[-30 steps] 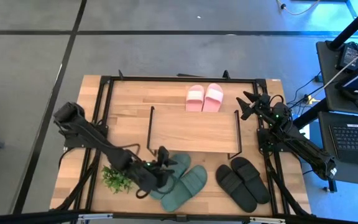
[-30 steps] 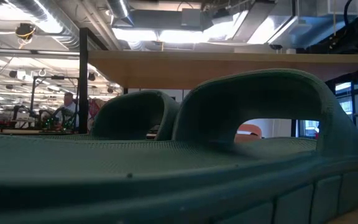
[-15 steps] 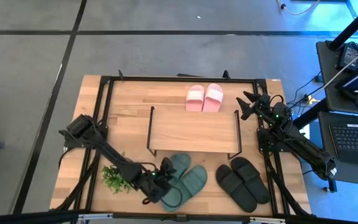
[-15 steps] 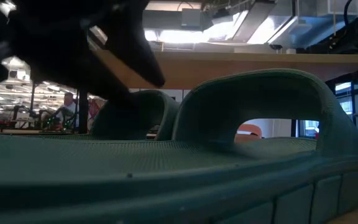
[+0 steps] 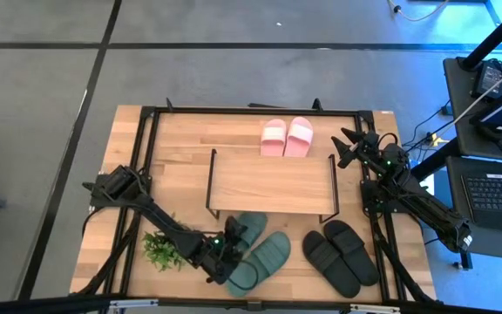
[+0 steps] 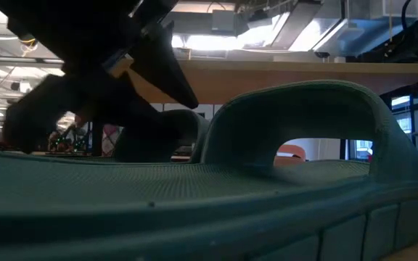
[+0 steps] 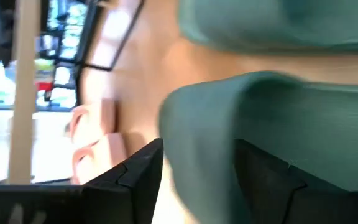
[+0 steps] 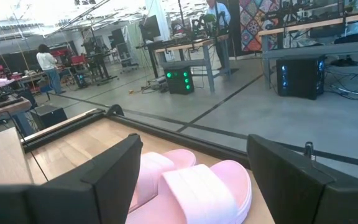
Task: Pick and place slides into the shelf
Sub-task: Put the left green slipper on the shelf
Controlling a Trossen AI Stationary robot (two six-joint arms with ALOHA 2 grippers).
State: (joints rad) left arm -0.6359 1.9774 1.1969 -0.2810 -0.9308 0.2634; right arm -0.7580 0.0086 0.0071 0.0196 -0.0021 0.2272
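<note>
While the right tool (image 5: 349, 146) waits, fingers apart, beside the pink slides (image 5: 286, 137), the left tool (image 5: 226, 245) is down at the green slides (image 5: 255, 249) on the bench (image 5: 177, 174) in front of the shelf (image 5: 271, 184), fingers apart straddling one strap. Soft, light foam: best taken by the strap arch, which likely squashes.

Potted plant (image 5: 160, 251) crowds left end effector (image 5: 224, 251); shelf (image 5: 271, 184) top bare
</note>
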